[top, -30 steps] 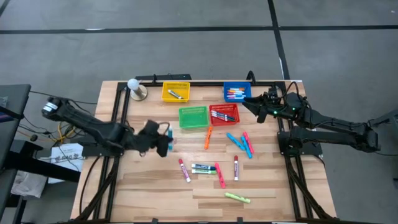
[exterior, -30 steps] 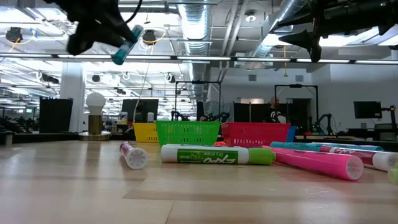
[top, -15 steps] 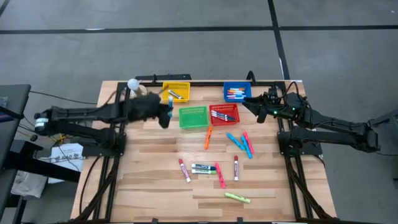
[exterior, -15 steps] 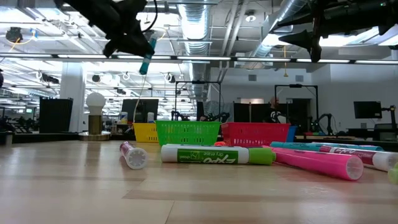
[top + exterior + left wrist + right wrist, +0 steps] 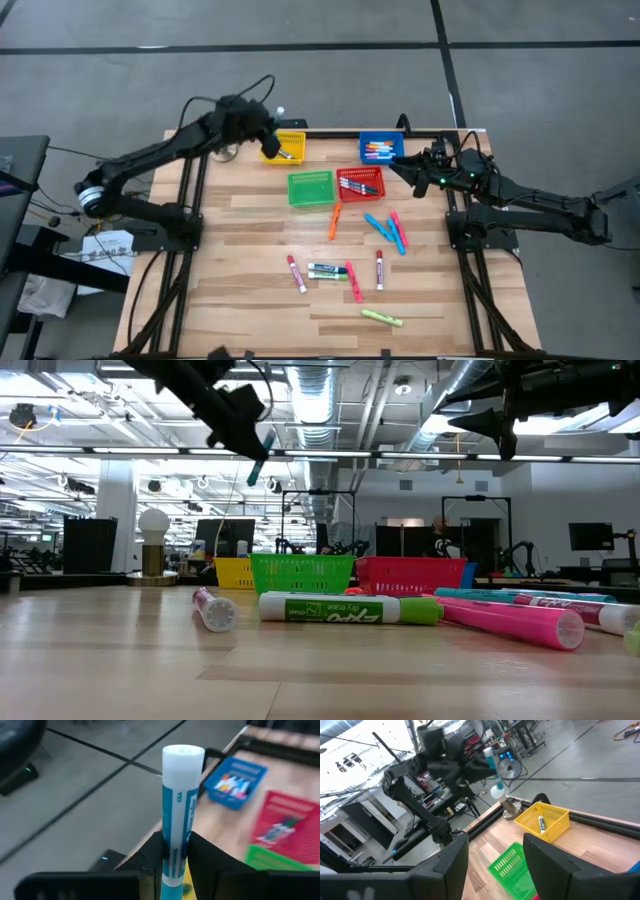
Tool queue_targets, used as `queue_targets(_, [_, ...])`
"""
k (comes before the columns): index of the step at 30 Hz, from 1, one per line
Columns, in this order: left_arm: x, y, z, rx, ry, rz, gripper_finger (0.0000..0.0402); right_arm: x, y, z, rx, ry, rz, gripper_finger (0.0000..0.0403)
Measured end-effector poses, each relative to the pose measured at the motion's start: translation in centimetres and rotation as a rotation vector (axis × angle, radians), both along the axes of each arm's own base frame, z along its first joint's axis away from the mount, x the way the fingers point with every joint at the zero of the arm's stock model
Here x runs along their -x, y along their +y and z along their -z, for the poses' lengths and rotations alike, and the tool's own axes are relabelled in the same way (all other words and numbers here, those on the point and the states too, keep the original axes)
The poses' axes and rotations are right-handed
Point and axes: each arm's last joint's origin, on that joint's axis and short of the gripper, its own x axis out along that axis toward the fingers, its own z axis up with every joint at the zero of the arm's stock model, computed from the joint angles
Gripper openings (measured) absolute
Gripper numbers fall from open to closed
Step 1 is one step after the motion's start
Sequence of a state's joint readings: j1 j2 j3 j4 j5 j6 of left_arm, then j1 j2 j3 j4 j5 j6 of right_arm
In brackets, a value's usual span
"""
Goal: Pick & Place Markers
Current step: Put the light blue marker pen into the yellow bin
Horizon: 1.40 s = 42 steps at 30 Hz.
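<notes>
Wooden desk (image 5: pixel 240 290) carries loose markers (image 5: pixel 350 272). The left wrist view shows the left tool (image 5: pixel 175 851) clamped on a blue marker (image 5: pixel 180 805), lengthwise between its fingers, white end outward, above the yellow basket (image 5: pixel 284 147). Right tool (image 5: pixel 495 852) hovers spread by the blue basket (image 5: pixel 382 149).

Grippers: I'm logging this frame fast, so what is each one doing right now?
Left gripper: shut on the blue marker, above the yellow basket.
Right gripper: open, holding nothing, near the blue basket.
</notes>
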<state>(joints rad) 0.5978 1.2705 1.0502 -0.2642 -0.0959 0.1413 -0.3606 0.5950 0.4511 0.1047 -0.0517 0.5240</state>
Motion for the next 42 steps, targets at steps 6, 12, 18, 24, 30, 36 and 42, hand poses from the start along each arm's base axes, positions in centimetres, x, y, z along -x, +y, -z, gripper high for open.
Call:
queue_targets(6, [-2.4,3.8,1.0,-0.098,0.168,0.047,0.0067,0.0,0.0,0.0,0.0,0.0,0.0,0.0178])
queue_targets(12, [-3.8,6.6,4.0,-0.101,0.307,0.129,0.0067,0.0,0.0,0.0,0.0,0.0,0.0,0.0177])
queue_targets(18, [-3.6,7.5,6.9,-0.042,0.471,0.188,0.0067,0.0,0.0,0.0,0.0,0.0,0.0,0.0176])
queue_targets(24, [-3.9,7.8,8.8,-0.001,0.527,0.293,0.0067,0.0,0.0,0.0,0.0,0.0,0.001,0.0177])
queue_targets(30, [-4.5,8.1,10.9,0.022,0.589,0.342,0.0067,0.0,0.0,0.0,0.0,0.0,0.0,0.0176])
queue_targets(36, [-4.6,8.2,12.8,0.077,0.659,0.376,0.0067,0.0,0.0,0.0,0.0,0.0,0.0,0.0178])
queue_targets(42, [-4.5,8.2,13.1,0.09,0.672,0.376,0.0067,0.0,0.0,0.0,0.0,0.0,0.0,0.0176])
